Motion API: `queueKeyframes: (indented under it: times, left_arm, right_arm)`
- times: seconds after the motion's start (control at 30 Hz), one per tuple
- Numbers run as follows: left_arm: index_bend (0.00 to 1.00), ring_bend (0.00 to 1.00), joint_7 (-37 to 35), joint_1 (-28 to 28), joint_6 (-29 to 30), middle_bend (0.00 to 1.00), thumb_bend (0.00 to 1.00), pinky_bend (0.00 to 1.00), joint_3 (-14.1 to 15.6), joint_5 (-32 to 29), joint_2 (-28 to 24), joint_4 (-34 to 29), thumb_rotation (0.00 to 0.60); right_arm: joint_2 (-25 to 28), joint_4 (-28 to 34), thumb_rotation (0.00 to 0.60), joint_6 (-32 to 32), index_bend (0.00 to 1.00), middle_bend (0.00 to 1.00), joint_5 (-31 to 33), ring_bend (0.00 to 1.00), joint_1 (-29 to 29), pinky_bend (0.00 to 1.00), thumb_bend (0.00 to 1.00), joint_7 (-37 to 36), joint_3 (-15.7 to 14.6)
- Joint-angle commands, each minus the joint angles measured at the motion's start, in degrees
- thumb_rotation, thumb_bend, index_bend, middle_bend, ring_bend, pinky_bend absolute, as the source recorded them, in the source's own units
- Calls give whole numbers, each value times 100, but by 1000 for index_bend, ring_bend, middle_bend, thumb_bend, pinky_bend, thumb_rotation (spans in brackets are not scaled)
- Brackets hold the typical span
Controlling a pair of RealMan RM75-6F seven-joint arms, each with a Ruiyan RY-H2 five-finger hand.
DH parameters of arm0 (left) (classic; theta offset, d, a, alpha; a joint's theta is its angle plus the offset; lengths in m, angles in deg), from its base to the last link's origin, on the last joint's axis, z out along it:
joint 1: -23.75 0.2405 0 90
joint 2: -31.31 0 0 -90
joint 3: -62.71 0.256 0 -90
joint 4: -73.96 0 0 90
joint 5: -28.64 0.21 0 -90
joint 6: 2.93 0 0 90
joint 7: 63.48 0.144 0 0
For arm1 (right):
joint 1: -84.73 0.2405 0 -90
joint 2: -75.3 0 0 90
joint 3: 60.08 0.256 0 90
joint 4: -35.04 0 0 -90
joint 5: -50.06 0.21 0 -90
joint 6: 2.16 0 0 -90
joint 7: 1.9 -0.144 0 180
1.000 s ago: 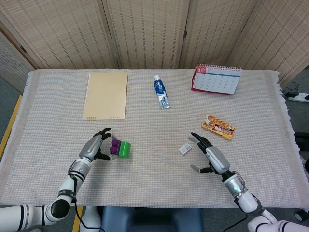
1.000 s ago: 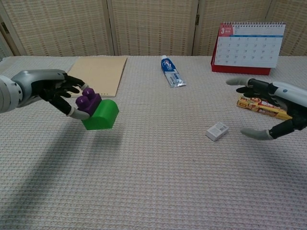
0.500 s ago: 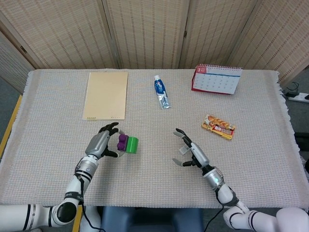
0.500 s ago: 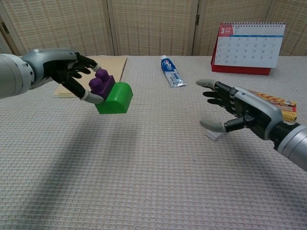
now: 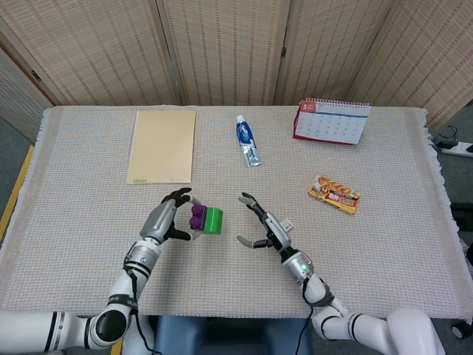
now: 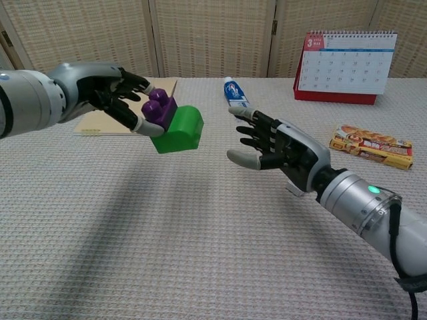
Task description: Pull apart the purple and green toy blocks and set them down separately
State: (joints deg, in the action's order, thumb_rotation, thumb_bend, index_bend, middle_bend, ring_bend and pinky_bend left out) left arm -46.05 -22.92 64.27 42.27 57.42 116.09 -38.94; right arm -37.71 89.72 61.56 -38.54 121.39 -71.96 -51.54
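Left hand [image 6: 110,93] grips the purple block [image 6: 159,108], lifted clear above the bench [image 6: 167,233], and the green block [image 6: 178,129] is joined to it, jutting toward the middle. Right hand [image 6: 280,147] hangs just beside the green block, palm facing it, fingers spread, holding nothing, not touching. Beyond lie a toothpaste tube [image 5: 247,140], a desk calendar [image 5: 331,122] and a snack packet [image 5: 334,194].

woven-cloth table [image 5: 89,259] — notepad [image 5: 162,145], toothpaste tube [image 5: 247,140], desk calendar [image 5: 331,122], snack packet [image 5: 335,194]

Left hand [image 5: 168,219] grips joined blocks [image 5: 206,220] (right hand [image 5: 264,228] spread).
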Motion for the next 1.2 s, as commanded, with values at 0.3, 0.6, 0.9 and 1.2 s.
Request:
queueKeyframes:
  times: [0.3, 0.6, 0.9, 1.2]
  left_arm:
    - [587, 3, -48, -59, 172, 126, 355, 52, -22, 125, 259, -9, 600]
    - [583, 1, -216, -35, 141, 126, 355, 52, -64, 208, 381, 75, 600]
    - [577, 0, -202, -50, 192, 126, 354, 52, -28, 282, 536, 113, 600]
    - [569, 0, -185, -68, 176, 126, 355, 51, -38, 231, 652, 168, 600]
  right_arm:
    - [-278, -39, 600, -7, 148, 0, 86, 0, 63, 0, 334, -342, -32]
    - [-213, 240, 600, -23, 149, 0, 152, 0, 159, 0, 334, -572, 84]
    - [-211, 349, 600, 20, 250, 0, 157, 0, 163, 0, 334, -521, 67]
    - [-248, 529, 600, 29, 569, 31, 476, 0, 57, 0, 334, -366, 270]
